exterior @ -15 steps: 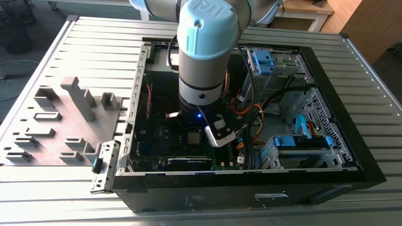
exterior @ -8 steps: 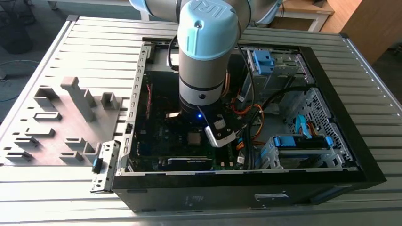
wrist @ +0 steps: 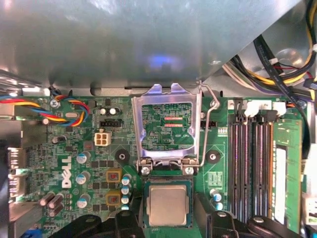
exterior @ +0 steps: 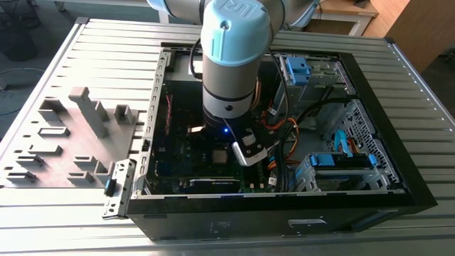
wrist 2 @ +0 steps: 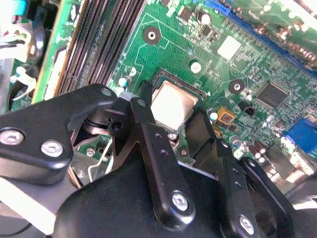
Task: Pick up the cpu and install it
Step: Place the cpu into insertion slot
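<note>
Ribbed aluminium bench [exterior: 106, 48] carries the big black open-sided computer case [exterior: 213, 224], and I reach down into it from above. Inside lies the green motherboard [wrist: 99, 168], w/ long black memory slots [wrist: 240, 168] beside the socket. My black two-finger end effector [wrist 2: 169, 116] hangs low over the socket, spread wide enough to straddle it, one finger each side. As far as I can judge it grips the cpu. The silver metal load plate [wrist: 136, 129] stands hinged open next to the socket, thin wire lever [wrist: 204, 144] up too. The cpu [wrist: 167, 204], a small flat square w/ silver-grey top, lies in the socket betw. my fingers and looks square to the frame.

Risks, imo: plate isn't shut, so the chip is loose. A sideways nudge from a finger could skew it and bend socket pins. Fingers sit v. close to the socket frame and the small blue-topped capacitors [wrist: 126, 186], so a crooked move could clip them.
</note>
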Motion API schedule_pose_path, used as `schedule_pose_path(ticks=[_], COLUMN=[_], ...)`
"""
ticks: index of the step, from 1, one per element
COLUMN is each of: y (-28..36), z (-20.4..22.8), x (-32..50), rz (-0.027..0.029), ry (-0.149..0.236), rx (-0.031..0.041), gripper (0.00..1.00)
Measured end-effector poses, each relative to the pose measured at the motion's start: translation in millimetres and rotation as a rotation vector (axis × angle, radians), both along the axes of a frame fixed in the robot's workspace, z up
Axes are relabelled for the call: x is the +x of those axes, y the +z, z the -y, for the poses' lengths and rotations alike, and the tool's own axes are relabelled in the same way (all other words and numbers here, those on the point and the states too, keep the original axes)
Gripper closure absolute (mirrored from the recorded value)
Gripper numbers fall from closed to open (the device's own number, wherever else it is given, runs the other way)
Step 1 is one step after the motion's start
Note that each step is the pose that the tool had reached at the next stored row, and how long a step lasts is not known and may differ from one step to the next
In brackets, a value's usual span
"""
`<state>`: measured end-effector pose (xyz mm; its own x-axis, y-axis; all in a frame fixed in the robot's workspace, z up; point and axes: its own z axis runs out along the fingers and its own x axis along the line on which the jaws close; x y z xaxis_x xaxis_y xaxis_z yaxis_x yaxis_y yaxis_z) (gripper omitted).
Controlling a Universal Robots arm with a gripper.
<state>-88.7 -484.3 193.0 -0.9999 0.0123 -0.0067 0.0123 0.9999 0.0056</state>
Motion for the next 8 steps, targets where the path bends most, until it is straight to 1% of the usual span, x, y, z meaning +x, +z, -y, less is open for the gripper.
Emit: schedule_pose_path(ticks=[8], y=[11.1], z=[0.0], x=[0.0], rz=[0.0000], ry=[0.000], rx=[0.0000], gripper=[0.47])
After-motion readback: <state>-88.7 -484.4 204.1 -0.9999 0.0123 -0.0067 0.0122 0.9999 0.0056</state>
